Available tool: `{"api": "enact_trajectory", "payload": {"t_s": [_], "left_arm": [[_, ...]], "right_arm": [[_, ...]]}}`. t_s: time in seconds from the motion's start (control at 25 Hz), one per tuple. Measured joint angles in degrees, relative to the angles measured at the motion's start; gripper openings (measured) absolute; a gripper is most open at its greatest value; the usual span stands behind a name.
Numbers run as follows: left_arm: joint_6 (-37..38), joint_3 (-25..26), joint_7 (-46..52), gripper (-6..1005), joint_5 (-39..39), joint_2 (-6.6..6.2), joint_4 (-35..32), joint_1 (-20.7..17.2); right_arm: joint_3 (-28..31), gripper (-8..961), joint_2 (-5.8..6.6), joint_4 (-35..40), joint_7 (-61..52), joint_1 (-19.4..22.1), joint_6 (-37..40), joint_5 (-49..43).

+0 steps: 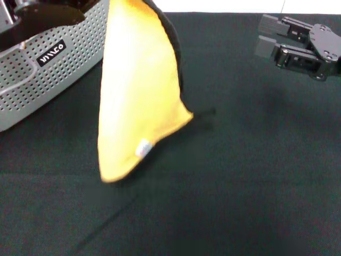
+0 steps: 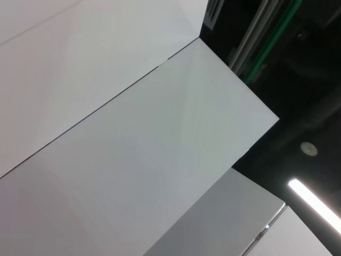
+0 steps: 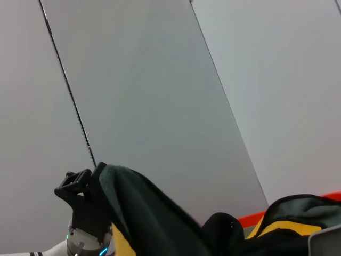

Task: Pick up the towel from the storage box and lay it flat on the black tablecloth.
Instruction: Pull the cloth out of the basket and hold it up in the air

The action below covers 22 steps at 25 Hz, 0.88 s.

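The towel (image 1: 136,90) is held hanging above the black tablecloth (image 1: 250,176) beside the storage box (image 1: 48,64); the left gripper (image 3: 80,186) pinches it, and the right gripper (image 1: 269,37) is spread near the far right corner.

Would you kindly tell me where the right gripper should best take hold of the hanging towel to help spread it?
Probably the free corner pointing toward the right gripper, at the towel's mid-height. The towel hangs from above over the black tablecloth; that corner juts sideways, so a level approach from the robot's right seems easiest.
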State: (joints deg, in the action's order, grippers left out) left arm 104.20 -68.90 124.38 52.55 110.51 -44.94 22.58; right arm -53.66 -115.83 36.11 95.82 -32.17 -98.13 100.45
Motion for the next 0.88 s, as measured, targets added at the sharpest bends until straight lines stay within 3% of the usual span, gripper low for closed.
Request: {"api": "enact_trajectory", "payload": {"t_s": [0.2,0.4,0.64,0.88], "left_arm": [[0.04,0.50,0.34,19,0.03,0.03,0.07,-0.04],[0.05,4.14,0.42,19,-0.14,1.43,0.34,-0.03],[0.04,5.32,0.43,20,-2.88,2.82,0.63,0.04],[0.02,5.81,0.95,20,-3.19,3.05,0.72,0.09]], "right_arm": [[-0.25,746,-0.01,0.00,0.00,-0.01,0.23,0.14],[-1.56,746,-0.15,-0.08,0.30,-0.46,0.44,0.16],[-6.67,745,-0.34,-0.56,1.99,-1.60,2.23,0.95],[-12.63,745,-0.36,-0.69,4.65,-2.55,5.11,3.72]]}}
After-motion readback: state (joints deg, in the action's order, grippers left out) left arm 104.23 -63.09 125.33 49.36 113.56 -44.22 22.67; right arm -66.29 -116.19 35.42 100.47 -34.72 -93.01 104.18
